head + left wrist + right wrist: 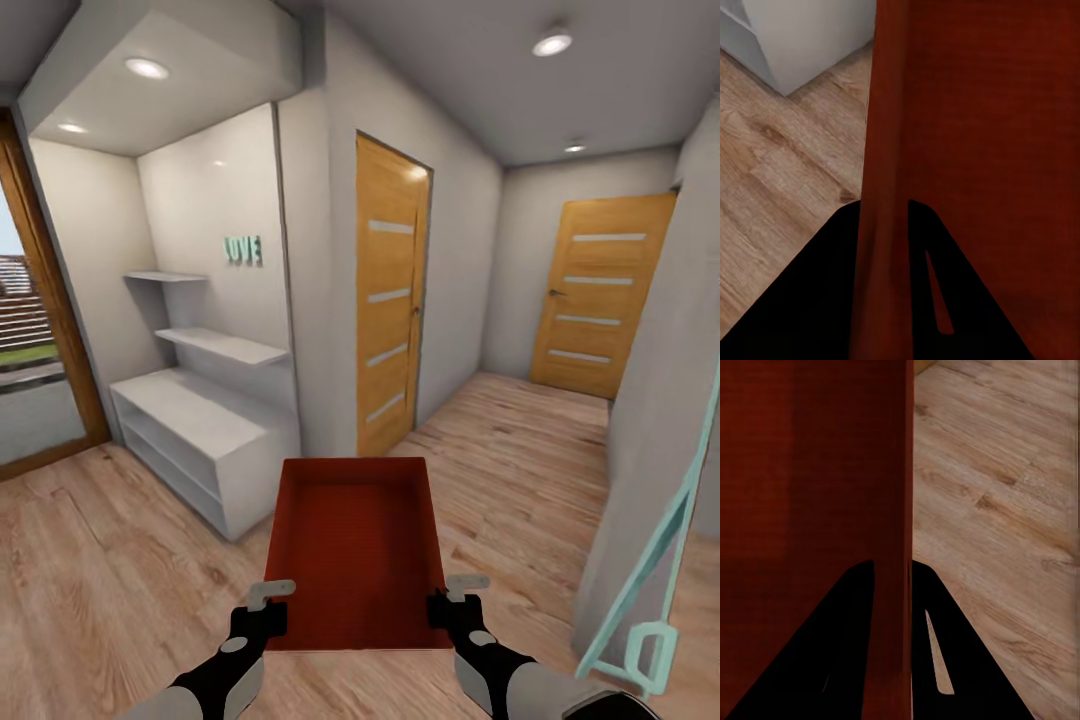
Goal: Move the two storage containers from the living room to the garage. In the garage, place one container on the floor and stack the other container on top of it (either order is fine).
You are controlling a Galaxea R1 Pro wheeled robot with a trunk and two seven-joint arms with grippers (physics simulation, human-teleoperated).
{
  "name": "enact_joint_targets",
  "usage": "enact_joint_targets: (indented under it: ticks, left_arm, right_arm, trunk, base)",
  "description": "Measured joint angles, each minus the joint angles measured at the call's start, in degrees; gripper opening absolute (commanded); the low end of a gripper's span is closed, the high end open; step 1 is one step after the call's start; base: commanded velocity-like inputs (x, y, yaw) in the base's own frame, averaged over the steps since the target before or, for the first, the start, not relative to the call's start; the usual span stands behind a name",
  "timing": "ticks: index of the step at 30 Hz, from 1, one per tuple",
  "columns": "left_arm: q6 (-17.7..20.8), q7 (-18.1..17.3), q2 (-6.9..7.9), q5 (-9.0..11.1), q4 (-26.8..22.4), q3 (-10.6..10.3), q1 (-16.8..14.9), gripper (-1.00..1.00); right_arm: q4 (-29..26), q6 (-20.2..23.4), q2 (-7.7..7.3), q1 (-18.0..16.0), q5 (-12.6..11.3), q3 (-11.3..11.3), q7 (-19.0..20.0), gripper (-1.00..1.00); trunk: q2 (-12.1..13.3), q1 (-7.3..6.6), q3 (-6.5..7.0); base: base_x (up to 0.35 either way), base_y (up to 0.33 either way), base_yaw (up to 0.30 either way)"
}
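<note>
The bin (355, 545) is carried between both arms, long axis pointing ahead down the hallway; left fingers (268, 607) and right fingers (450, 600) are clamped on its side walls.

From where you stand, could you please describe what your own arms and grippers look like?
Both arms have pale grey forearm shells that give way to black wrist sections with a small grey round joint cap. The left gripper and right gripper have black bodies topped by light grey, flat, angular pieces. In the wrist views the fingers appear as plain black wedges. No cables or markings show.
</note>
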Motion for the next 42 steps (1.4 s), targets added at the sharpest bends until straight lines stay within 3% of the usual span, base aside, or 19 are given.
enact_joint_targets:
  ticks: [22,42]
  left_arm:
    - [-0.07,0.0,0.01,0.1,0.02,-0.04,0.01,-1.0]
    - [-0.08,-0.01,0.0,0.1,0.03,-0.04,0.0,-1.0]
  right_arm:
    - [-0.03,0.03,0.01,-0.01,0.18,-0.07,-0.04,-1.0]
    - [-0.04,0.01,0.0,0.0,0.11,-0.01,-0.05,-1.0]
  trunk:
    - [0.0,0.0,-0.01]
    - [0.0,0.0,-0.01]
  base:
    - [0.321,0.155,-0.02]
    - [0.321,0.119,-0.263]
